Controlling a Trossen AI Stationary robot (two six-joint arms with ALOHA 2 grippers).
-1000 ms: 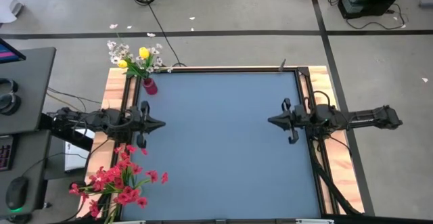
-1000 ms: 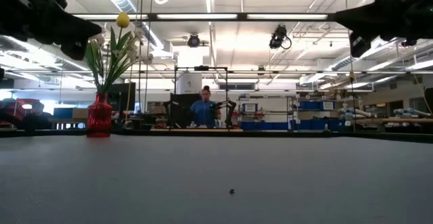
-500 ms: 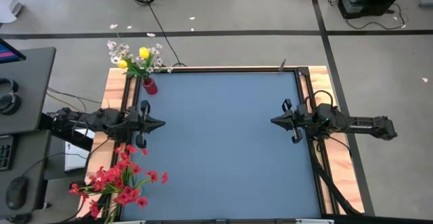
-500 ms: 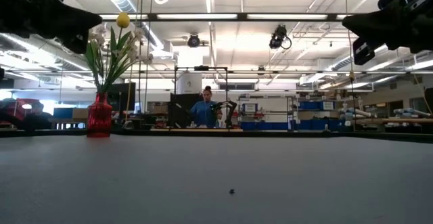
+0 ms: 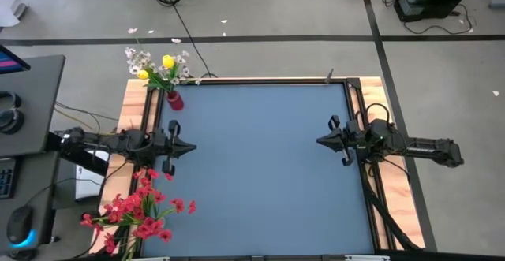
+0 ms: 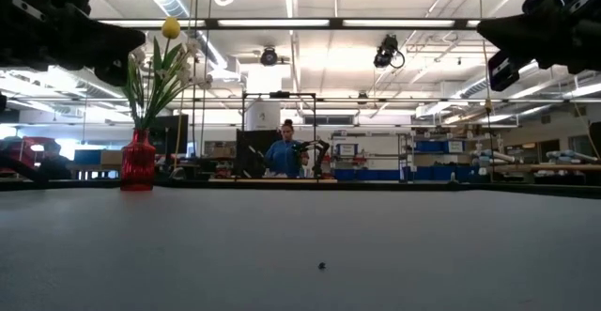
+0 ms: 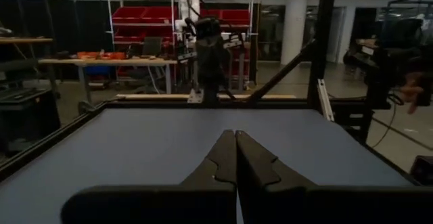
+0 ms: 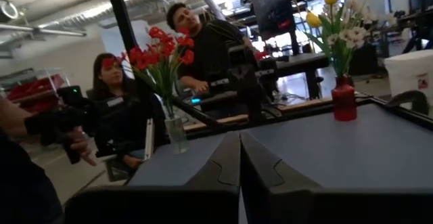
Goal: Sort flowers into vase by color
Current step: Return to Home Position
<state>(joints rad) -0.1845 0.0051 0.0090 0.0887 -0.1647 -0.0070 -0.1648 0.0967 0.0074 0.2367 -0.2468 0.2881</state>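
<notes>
A small red vase (image 5: 174,100) stands at the table's far left corner. It holds yellow tulips (image 5: 167,61) and white blossoms (image 5: 139,58), their stems stuck in its mouth. The low view shows the vase (image 6: 138,162) upright, and so does the right wrist view (image 8: 344,99). A bunch of red flowers (image 5: 140,208) stands at the near left corner in a clear glass vase (image 8: 177,135). My left gripper (image 5: 192,147) hovers shut above the table's left side, between the two bunches. My right gripper (image 5: 319,141) hovers shut above the right side.
The blue table top (image 5: 260,166) has a wooden frame (image 5: 130,111) along its sides. Two people (image 8: 203,41) sit beyond the left edge, and a hand (image 8: 81,146) holds a dark device there. A desk with a mouse (image 5: 17,228) stands to the left.
My right gripper has drawn back a little toward the table's right edge. My left gripper has barely moved. Both have stayed shut, and the flowers and vases have not moved.
</notes>
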